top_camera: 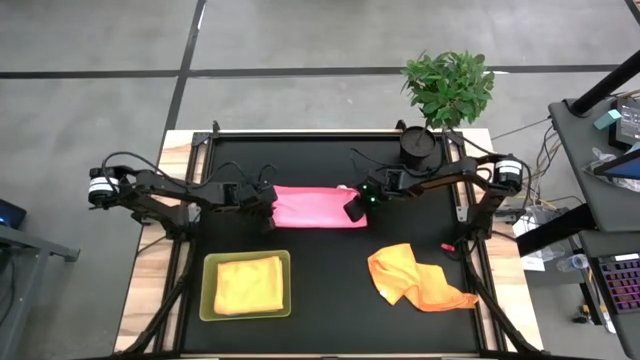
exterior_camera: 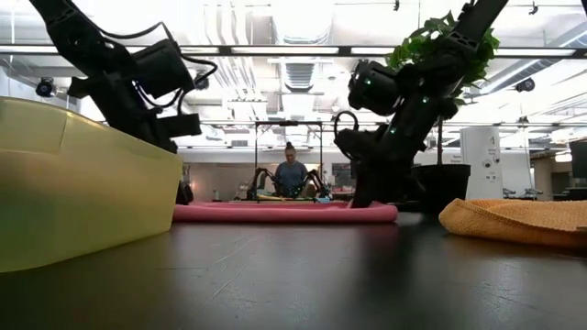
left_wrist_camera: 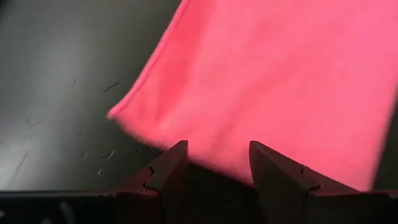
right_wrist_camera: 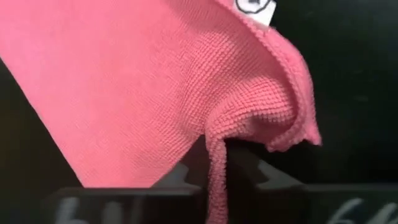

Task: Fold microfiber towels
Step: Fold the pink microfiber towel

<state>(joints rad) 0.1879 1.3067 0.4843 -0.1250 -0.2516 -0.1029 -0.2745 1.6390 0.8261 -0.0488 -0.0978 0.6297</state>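
Note:
A pink towel (top_camera: 318,206) lies folded into a long strip across the middle of the table, flat on the black mat in the low view (exterior_camera: 284,213). My left gripper (top_camera: 268,208) is at the strip's left end, fingers open, with the towel's edge (left_wrist_camera: 214,158) between the fingertips. My right gripper (top_camera: 355,208) is at the strip's right end, shut on a puckered fold. A yellow towel (top_camera: 247,284) lies folded in the lime-green tray (top_camera: 205,300). An orange towel (top_camera: 415,278) lies crumpled at the near right. My right gripper pinches a raised pucker of the pink towel (right_wrist_camera: 214,177) between its two fingers, at the towel's right end near the corner with the white label (right_wrist_camera: 254,6). The fingers slant down from the table's right side. The rest of the towel lies on the table.
A potted plant (top_camera: 448,85) and a dark round pot (top_camera: 417,145) stand at the far right corner. The tray stands at the near left, close to the low camera (exterior_camera: 83,183). A person (exterior_camera: 292,174) sits in the room beyond the table.

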